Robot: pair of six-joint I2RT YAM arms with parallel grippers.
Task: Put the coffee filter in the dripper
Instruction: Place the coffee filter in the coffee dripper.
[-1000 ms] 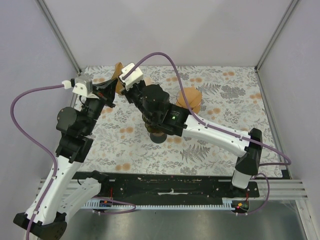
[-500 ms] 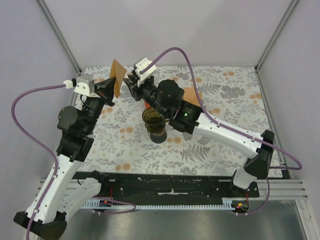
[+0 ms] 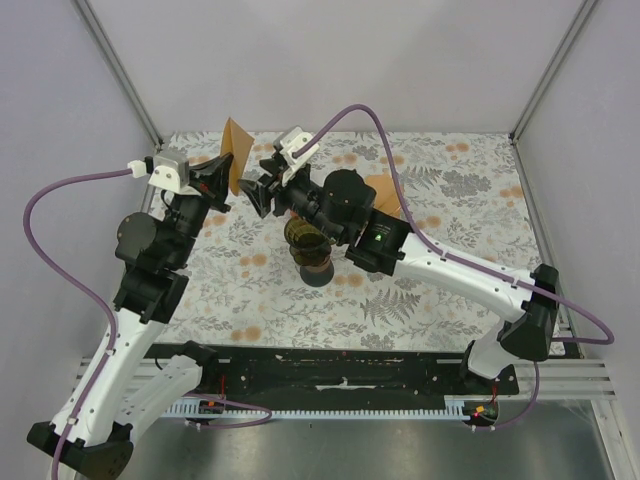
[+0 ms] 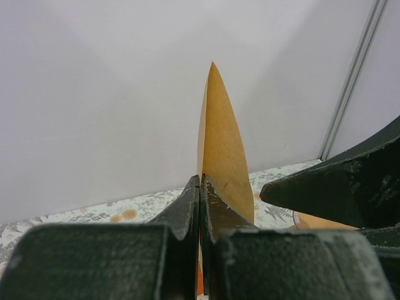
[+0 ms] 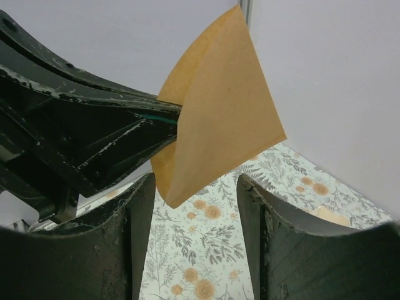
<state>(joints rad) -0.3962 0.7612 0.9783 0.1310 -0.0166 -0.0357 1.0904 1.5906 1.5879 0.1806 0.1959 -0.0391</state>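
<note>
Where left hand point(image 4: 200, 187) pinches, coffee filter point(image 4: 222, 144) is hidden.

The coffee filter point(image 5: 215, 106) is thin brown paper, matt and slightly fibrous. The left hand point(image 4: 200, 181) is dark matt plastic, grainy and scuffed pale at the edges. The dripper point(image 3: 305, 236) looks glossy, translucent amber; the bench point(image 3: 450, 200) has a matt floral-print covering.

Counter point(image 3: 440, 290) wearing a floral-print cover, dark dripper point(image 3: 309, 255) standing near its middle, brown filter stack point(image 3: 379, 184) lying just behind, partly hidden.
</note>
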